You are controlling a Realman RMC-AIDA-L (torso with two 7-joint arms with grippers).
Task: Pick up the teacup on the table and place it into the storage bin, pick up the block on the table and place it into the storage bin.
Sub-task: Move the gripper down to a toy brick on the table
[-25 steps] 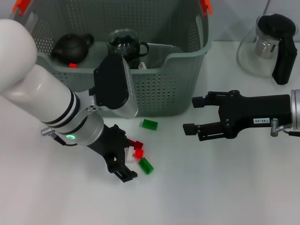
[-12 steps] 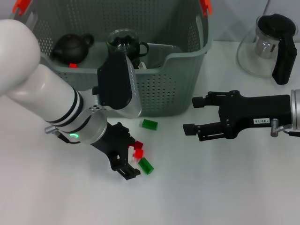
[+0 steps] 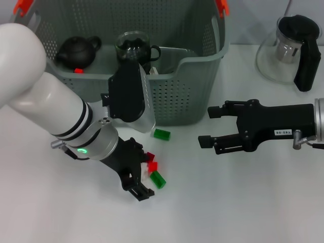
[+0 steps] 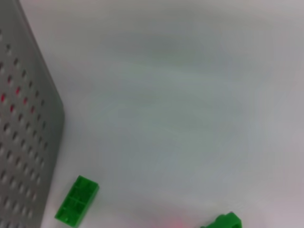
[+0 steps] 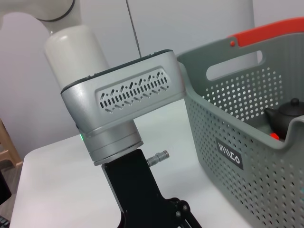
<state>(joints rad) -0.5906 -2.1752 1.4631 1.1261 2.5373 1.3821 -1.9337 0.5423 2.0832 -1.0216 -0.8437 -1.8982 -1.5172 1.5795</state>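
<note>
The grey storage bin [image 3: 187, 101] stands at the back of the table; its label [image 5: 230, 153] shows in the right wrist view. Inside it sit a glass teacup [image 3: 133, 45] and a black teapot [image 3: 77, 51]. In front of the bin lies a cluster of small blocks: two red blocks [image 3: 151, 163], a white one [image 3: 145, 175] and a green one [image 3: 158, 179]. My left gripper [image 3: 144, 172] is low over this cluster, open, its fingers on either side of the red and white blocks. Another green block [image 3: 162, 134] [image 4: 76, 200] lies nearer the bin. My right gripper [image 3: 206, 125] hovers open to the right of the bin.
A glass pitcher with a black handle [image 3: 291, 48] stands at the back right. The bin's orange handle clips [image 3: 221, 7] stick up at its rim. In the left wrist view the bin's perforated wall [image 4: 23, 123] is close beside the green block.
My left gripper has shifted right and toward the table's front, closing in over the red and white blocks. The right arm has barely moved.
</note>
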